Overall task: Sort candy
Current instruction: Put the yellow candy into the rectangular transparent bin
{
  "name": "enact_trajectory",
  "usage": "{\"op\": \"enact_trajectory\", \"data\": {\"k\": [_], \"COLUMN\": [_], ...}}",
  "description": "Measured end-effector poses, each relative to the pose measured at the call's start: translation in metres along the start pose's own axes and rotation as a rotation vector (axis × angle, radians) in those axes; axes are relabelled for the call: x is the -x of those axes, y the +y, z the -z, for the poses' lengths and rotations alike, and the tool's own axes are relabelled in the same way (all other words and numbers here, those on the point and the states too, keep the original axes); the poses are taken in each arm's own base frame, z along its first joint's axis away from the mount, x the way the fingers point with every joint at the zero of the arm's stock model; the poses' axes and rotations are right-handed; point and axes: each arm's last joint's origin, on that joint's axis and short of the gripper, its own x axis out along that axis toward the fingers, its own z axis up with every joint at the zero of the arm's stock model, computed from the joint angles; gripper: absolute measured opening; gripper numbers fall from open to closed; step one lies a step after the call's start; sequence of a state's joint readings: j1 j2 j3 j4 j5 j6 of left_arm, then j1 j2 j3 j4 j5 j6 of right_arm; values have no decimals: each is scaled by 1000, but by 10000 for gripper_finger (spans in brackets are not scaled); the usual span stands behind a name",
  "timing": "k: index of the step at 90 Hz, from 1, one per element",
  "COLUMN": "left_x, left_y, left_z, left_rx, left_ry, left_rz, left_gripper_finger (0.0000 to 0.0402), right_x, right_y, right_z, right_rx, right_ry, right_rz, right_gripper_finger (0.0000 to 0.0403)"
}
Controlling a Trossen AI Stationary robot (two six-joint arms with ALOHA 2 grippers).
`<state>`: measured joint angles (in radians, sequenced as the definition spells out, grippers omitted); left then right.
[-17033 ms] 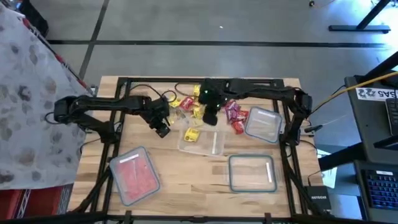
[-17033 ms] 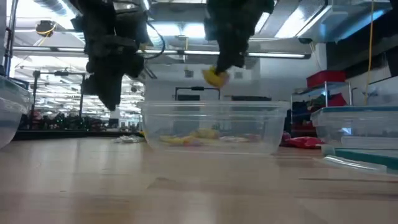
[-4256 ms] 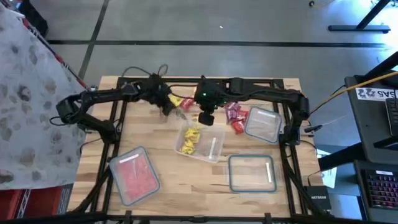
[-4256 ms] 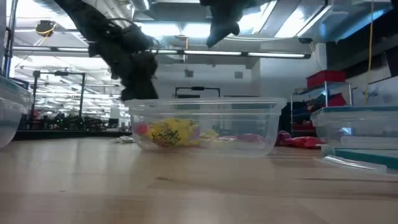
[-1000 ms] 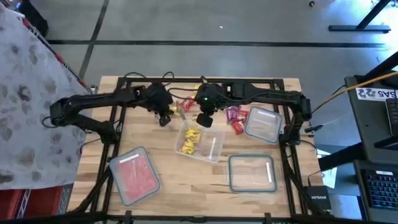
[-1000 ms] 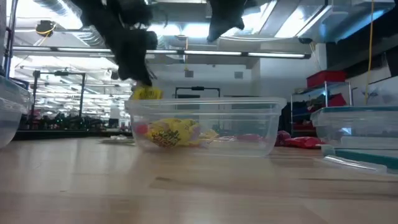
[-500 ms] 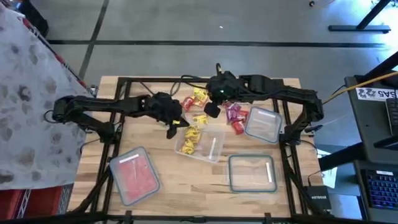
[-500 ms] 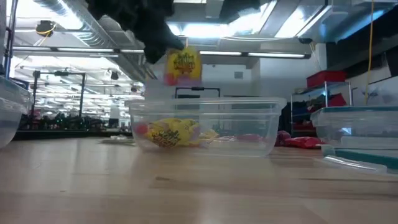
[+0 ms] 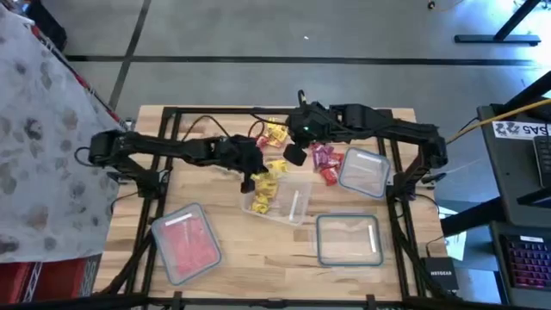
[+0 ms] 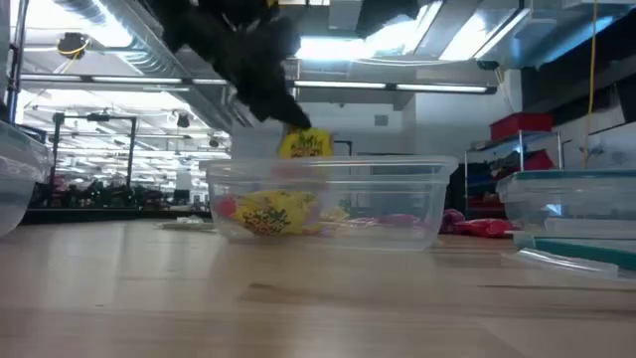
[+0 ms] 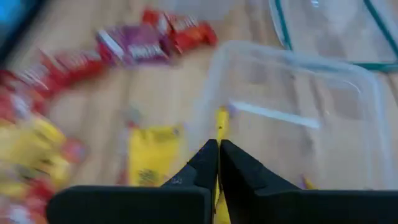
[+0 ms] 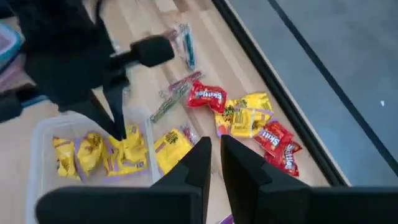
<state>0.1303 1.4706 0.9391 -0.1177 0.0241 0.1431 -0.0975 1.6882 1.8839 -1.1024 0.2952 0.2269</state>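
The yellow candy packet (image 10: 305, 144) hangs pinched in the left tool (image 9: 250, 182), just above the far-left rim of the clear middle container (image 9: 297, 205), so the drop that comes next looks to turn on one thing: the packet sits right at the container's edge rather than over its middle, and the opening lies onward from the tool, toward the right arm's side. From the left wrist the packet (image 11: 220, 124) shows edge-on, a thin yellow strip running straight out between the clenched fingers (image 11: 205, 163), long axis pointing into the tub. Inside the container a clump of yellow packets (image 9: 262, 199) already lies at the left end; the other end is bare. On the counter (image 9: 258, 250) behind it the unsorted pile is spread out: yellow and red packets (image 9: 274, 133) near the far edge, and red and purple ones (image 9: 323, 159) beside a second clear container (image 9: 364, 172). The left arm reaches long and low across the counter from its base, wrist tipped down over the tub. The right tool (image 9: 294, 155) hovers close by, just beyond the container's far rim, fingers (image 12: 193, 163) drawn nearly together with only a slim gap and nothing seen between them. A red-filled container (image 9: 184, 244) and an empty teal-rimmed one (image 9: 349, 238) sit nearer the front
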Motion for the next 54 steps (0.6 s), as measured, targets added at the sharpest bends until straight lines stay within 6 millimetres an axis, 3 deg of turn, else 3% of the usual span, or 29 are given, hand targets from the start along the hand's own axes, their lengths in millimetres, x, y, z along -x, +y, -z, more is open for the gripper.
{"op": "enact_trajectory", "data": {"k": [22, 36, 54], "left_x": [-10, -22, -22], "left_y": [-6, -14, -10], "left_z": [14, 27, 28], "left_rx": [-65, 24, 45], "left_ry": [95, 154, 153], "left_rz": [31, 108, 157], "left_gripper_finger": [0, 0, 20], "right_x": [0, 0, 0], "right_y": [-1, -1, -1], "right_z": [0, 0, 0], "right_rx": [25, 25, 25], "right_ry": [-4, -4, -6], "right_rz": [14, 16, 15], "right_gripper_finger": [24, 24, 24]}}
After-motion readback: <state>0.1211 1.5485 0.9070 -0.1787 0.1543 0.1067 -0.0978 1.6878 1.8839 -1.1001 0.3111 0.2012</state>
